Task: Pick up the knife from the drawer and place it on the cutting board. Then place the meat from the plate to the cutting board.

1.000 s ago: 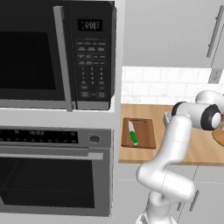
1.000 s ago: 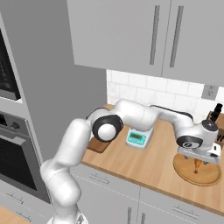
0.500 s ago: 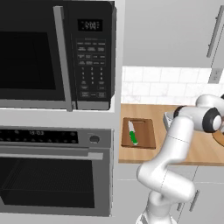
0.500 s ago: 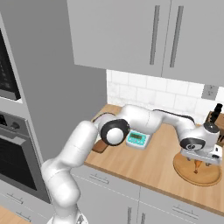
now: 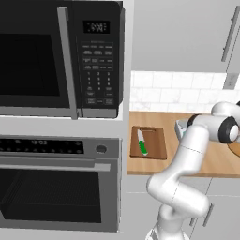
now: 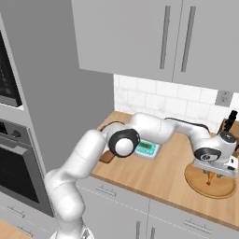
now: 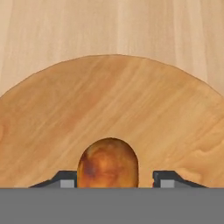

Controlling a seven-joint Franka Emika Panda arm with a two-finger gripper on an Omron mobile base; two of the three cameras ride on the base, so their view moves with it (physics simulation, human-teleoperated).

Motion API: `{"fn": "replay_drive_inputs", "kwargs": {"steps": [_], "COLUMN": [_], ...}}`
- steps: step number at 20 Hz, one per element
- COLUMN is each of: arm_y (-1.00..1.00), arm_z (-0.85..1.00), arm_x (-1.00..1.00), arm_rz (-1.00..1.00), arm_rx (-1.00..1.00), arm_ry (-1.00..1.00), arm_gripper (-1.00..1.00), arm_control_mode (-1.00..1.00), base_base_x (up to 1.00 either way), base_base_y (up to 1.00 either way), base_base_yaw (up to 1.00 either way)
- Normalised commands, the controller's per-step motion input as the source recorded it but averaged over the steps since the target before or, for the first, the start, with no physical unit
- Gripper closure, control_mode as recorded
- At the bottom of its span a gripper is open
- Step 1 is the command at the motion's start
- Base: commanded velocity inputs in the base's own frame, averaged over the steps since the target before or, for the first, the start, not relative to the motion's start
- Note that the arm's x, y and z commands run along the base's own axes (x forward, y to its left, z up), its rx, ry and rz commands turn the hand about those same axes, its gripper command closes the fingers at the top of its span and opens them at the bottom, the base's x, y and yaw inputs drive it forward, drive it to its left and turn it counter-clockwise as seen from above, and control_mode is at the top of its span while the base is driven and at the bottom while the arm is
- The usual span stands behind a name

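Observation:
The green-handled knife (image 5: 141, 142) lies on the dark brown cutting board (image 5: 154, 145), left of the arm. At the counter's right end sits the round tan plate (image 6: 196, 183), with my gripper (image 6: 209, 173) low over it. In the hand view the orange-brown meat (image 7: 108, 162) lies on the plate (image 7: 113, 100) between my two fingertips (image 7: 65, 180). The gripper (image 7: 114, 181) is open: the pads stand on either side of the meat, and there is a small gap at the right pad. The plate's edge (image 5: 236, 149) shows at the right border of the left base view.
A small green-faced scale (image 6: 147, 148) stands on the counter between board and plate. A knife block (image 6: 228, 123) stands behind the plate by the wall. Shut drawer fronts (image 6: 105, 190) run below the counter. The microwave (image 5: 61, 56) and the oven (image 5: 56, 187) fill the left.
The hand has come down closer to the plate, and the arm's elbow has swung lower and to the right. The knife and the board have not moved.

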Motion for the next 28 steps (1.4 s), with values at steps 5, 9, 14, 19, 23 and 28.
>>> {"fn": "replay_drive_inputs", "kwargs": {"steps": [5, 9, 14, 19, 23, 28], "arm_y": [0.63, 0.60, 0.71, 0.84, 0.96, 0.87], "arm_z": [-0.19, 0.01, 0.43, 0.58, 0.42, 0.37], "arm_x": [-0.22, -0.36, -0.36, -0.16, -0.02, 0.00], "arm_rz": [0.00, 0.00, 0.00, 0.00, 0.00, 0.00], "arm_rx": [0.00, 0.00, 0.00, 0.00, 0.00, 0.01], "arm_ry": [-0.04, -0.04, -0.03, 0.00, 0.00, 0.00], "arm_gripper": [1.00, 1.00, 1.00, 1.00, 1.00, 1.00], "arm_control_mode": [-1.00, -1.00, -1.00, -1.00, -1.00, -1.00], "base_base_x": [0.00, 0.00, 0.00, 0.00, 0.00, 0.00], "base_base_y": [0.00, 0.00, 0.00, 0.00, 0.00, 0.00], "base_base_yaw": [0.00, 0.00, 0.00, 0.00, 0.00, 0.00]}}
